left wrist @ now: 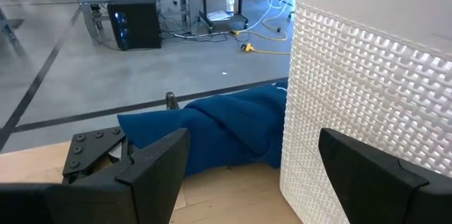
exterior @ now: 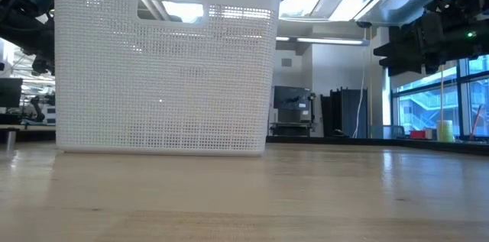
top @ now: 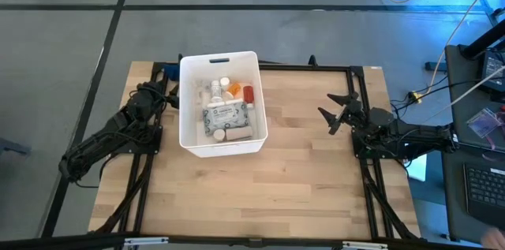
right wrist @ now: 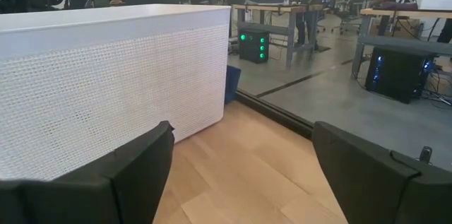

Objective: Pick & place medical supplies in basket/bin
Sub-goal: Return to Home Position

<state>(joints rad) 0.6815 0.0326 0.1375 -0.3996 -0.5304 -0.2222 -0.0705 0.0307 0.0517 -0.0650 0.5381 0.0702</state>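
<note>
**Step in hand.** Judged from the layout, this is the return to the rest position, not a pick: neither gripper carries anything.

**Bin.** The white bin stands in the upper centre of the high view, on the tabletop. Visible inside it are white bottles, an orange pill bottle, a red item, a dotted white packet and a beige roll.

**Left gripper.** The left gripper sits just beside the bin's left wall, in the upper left of the high view. Its fingers are spread wide with nothing between them.

**Right gripper.** The right gripper hangs at centre right of the high view, well apart from the bin. Its fingers are likewise apart and empty.

**Outstanding item.** A blue cloth lies outside the bin, against its perforated wall at the tabletop's far edge, in the centre of the left wrist view.

**Next move.**
1. Retracting the left arm calls for clearing the bin wall without nudging it.
2. If the cloth counts as a supply, the left arm is the nearer one to collect it.
</note>
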